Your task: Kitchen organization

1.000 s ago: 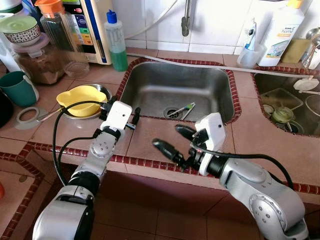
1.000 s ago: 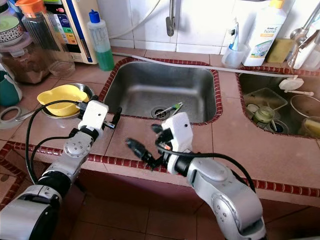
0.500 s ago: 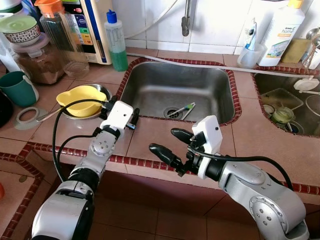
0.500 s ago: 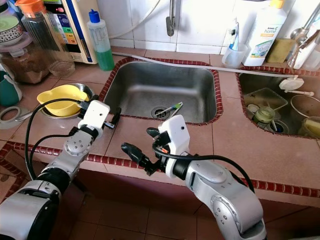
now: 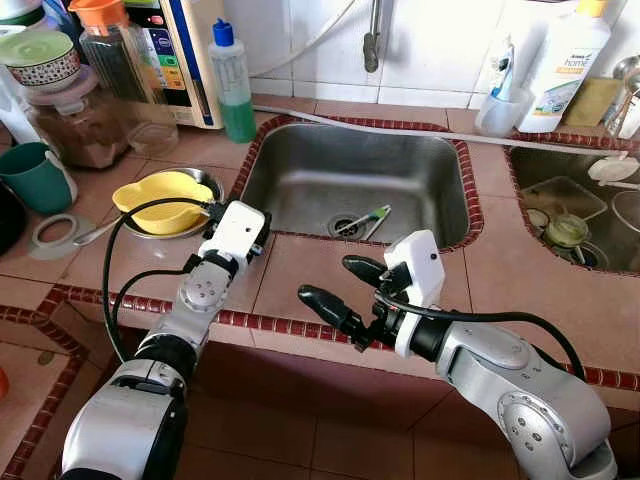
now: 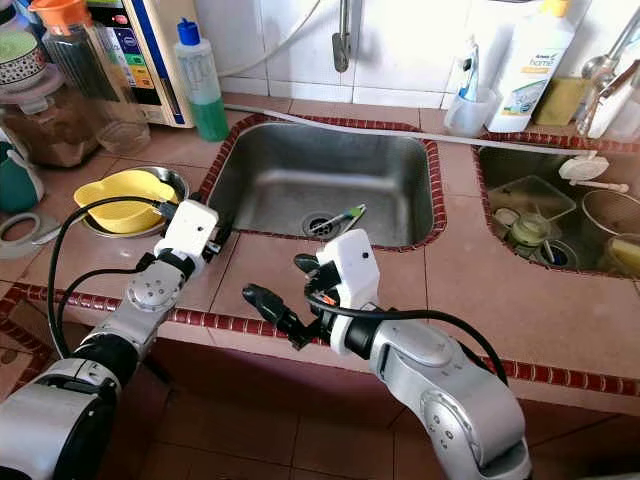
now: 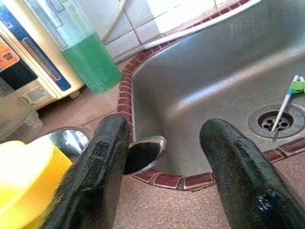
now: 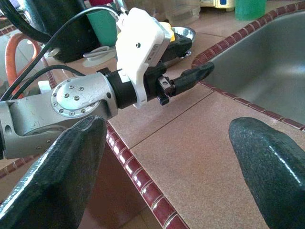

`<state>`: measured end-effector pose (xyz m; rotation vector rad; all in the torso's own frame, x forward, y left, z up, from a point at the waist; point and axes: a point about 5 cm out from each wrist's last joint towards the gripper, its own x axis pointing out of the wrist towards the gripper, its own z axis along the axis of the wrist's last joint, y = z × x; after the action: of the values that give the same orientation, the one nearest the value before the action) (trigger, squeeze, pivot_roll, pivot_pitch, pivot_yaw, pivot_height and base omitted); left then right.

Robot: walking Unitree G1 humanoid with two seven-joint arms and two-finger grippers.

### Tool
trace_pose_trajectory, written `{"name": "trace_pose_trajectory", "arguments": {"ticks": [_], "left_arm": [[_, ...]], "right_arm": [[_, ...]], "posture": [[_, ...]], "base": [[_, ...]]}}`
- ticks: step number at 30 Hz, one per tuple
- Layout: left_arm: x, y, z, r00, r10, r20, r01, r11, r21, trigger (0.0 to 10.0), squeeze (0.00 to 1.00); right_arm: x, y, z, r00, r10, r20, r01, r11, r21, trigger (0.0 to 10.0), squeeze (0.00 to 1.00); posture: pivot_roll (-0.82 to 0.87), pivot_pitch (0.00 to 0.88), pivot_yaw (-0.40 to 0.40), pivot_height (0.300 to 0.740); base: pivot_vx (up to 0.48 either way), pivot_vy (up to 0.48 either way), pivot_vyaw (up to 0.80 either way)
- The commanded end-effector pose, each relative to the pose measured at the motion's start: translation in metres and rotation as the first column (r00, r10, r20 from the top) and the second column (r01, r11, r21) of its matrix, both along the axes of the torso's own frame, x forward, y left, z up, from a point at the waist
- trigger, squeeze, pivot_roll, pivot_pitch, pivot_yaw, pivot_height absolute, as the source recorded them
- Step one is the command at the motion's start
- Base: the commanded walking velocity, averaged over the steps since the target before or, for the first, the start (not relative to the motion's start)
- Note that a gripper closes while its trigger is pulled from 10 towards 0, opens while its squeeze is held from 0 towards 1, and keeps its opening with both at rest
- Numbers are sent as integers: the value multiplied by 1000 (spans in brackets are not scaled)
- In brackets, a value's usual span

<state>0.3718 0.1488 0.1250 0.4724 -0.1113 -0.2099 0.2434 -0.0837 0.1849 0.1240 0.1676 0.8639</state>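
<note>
Both grippers hover open and empty over the near counter: the left gripper (image 7: 162, 167) by the yellow bowl (image 5: 163, 198), the right gripper (image 5: 340, 288) nearer. A pair of joined training chopsticks lies in the sink (image 5: 300, 180); the far-right white bottle (image 5: 560, 60) reads "home".

Bare tiled surface (image 5: 310, 275) lies open between my left hand (image 5: 262, 232) and right hand (image 5: 340, 290) along the front edge, while the yellow bowl (image 5: 160, 200) and jars (image 5: 85, 125) crowd the left back corner beside the sink (image 5: 350, 180).
</note>
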Motion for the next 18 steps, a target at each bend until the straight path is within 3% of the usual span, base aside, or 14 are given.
{"name": "trace_pose_trajectory", "arguments": {"ticks": [1,18], "left_arm": [[0,4,-1,1000,7,-6,-7,1000,20,0,0],[0,6,4,999,24,36,-24,1000,-8,0,0]], "right_arm": [[-1,1,5,1000,6,22,-5,1000,-2,10000,0],[2,1,5,1000,-14,28,14,1000,-3,10000,0]], "posture": [[-153,125,36,740],[-151,122,34,740]], "base": [[0,0,0],[0,0,0]]}}
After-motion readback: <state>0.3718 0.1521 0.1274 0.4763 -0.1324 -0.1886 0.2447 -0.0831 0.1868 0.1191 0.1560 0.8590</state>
